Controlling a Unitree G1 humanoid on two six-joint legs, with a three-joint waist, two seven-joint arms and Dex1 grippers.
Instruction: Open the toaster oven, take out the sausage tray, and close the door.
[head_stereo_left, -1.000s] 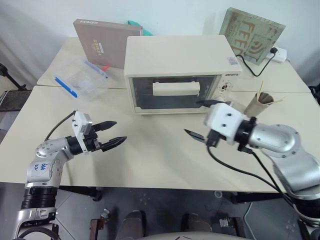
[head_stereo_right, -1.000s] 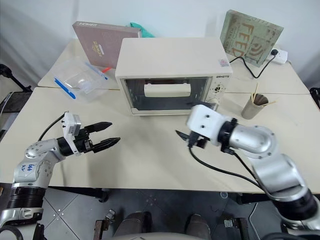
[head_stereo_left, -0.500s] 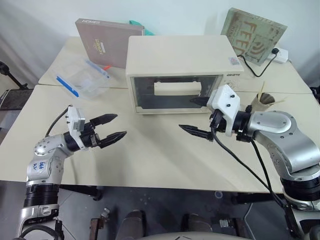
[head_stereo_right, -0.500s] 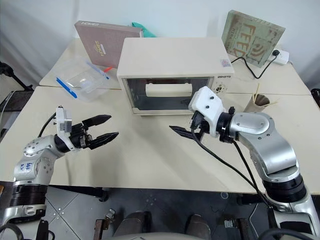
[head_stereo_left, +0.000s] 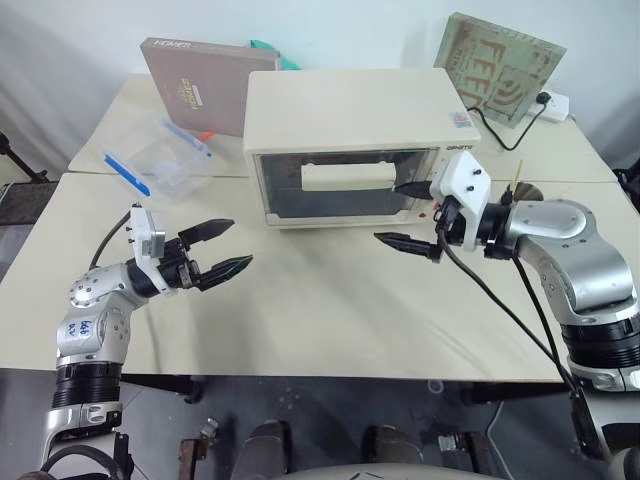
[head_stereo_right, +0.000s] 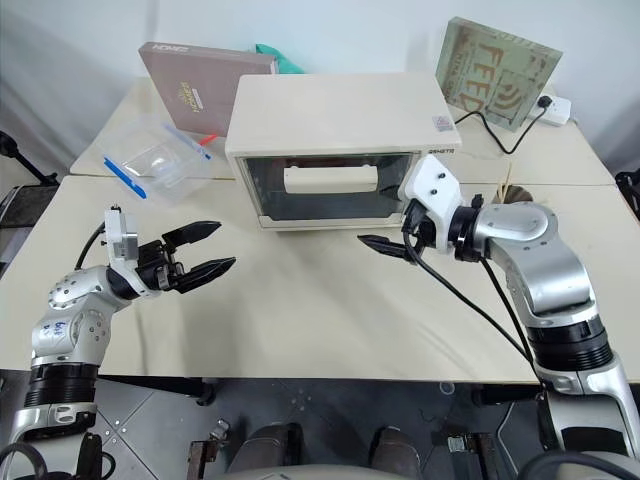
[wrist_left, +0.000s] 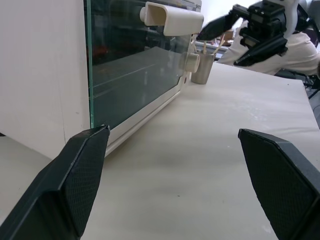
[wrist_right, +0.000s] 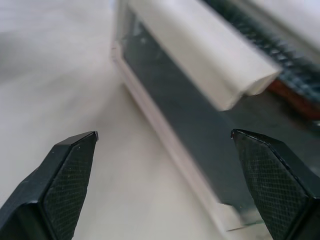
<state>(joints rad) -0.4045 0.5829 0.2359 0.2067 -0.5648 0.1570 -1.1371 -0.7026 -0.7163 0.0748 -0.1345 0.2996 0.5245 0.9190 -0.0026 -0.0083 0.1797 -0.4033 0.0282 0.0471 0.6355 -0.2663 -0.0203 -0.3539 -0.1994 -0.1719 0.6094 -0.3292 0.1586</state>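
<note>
The cream toaster oven (head_stereo_left: 350, 110) stands at the middle back of the table. Its glass door (head_stereo_left: 290, 190) is closed, with the bar handle (head_stereo_left: 347, 176) near the top. My right gripper (head_stereo_left: 395, 213) is open just in front of the door's right end, one finger level with the handle, the other also well above the tabletop. In the right wrist view the handle (wrist_right: 210, 55) lies ahead between the spread fingers. My left gripper (head_stereo_left: 238, 243) is open and empty, hovering over the table left of the oven and pointing across its front. The sausage tray is hidden behind the dark glass.
A clear plastic box with blue clips (head_stereo_left: 160, 160) lies left of the oven, with a brown book (head_stereo_left: 195, 85) propped behind it. A metal cup of sticks (head_stereo_left: 520, 195) stands right of the oven, beside my right arm. A green board (head_stereo_left: 500, 60) and a cable are at the back right.
My right gripper has moved forward and to the right, up to the door's right end, and has turned somewhat. The left gripper has tilted up a little.
</note>
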